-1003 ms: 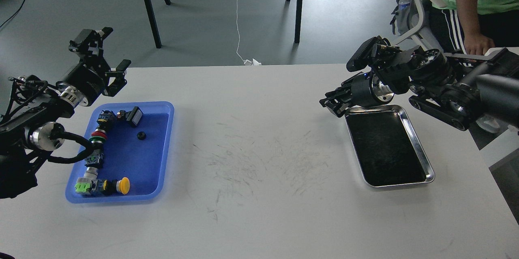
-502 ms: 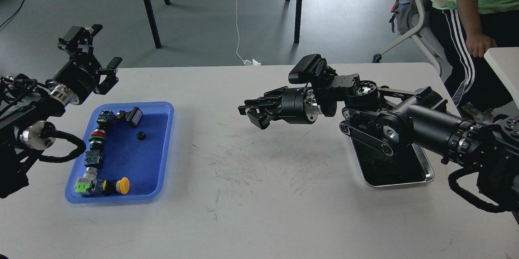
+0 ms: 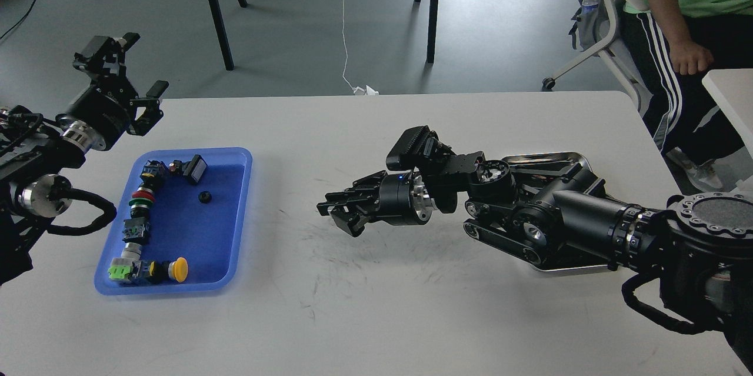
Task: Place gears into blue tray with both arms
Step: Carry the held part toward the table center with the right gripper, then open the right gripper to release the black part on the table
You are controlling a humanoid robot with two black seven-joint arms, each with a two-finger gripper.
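The blue tray (image 3: pixel 241 217) lies on the left of the white table. One tiny black gear (image 3: pixel 205 197) rests on its floor, right of a row of push-button switches. My left gripper (image 3: pixel 140 66) hangs open and empty above the table's far left edge, beyond the tray's back rim. My right gripper (image 3: pixel 336 216) is stretched out low over the middle of the table, pointing left toward the tray and about half a tray's width short of it. Its dark fingers sit close together, and whether anything is between them is hidden.
Coloured push-button switches (image 3: pixel 141 199) line the tray's left side and front. A silver metal tray (image 3: pixel 547 158) lies on the right, mostly covered by my right arm. A seated person (image 3: pixel 688 23) is at the far right, with stand legs behind the table.
My right arm has swung left from the silver tray to the middle of the table. My left gripper has drawn back up and to the left, staying open.
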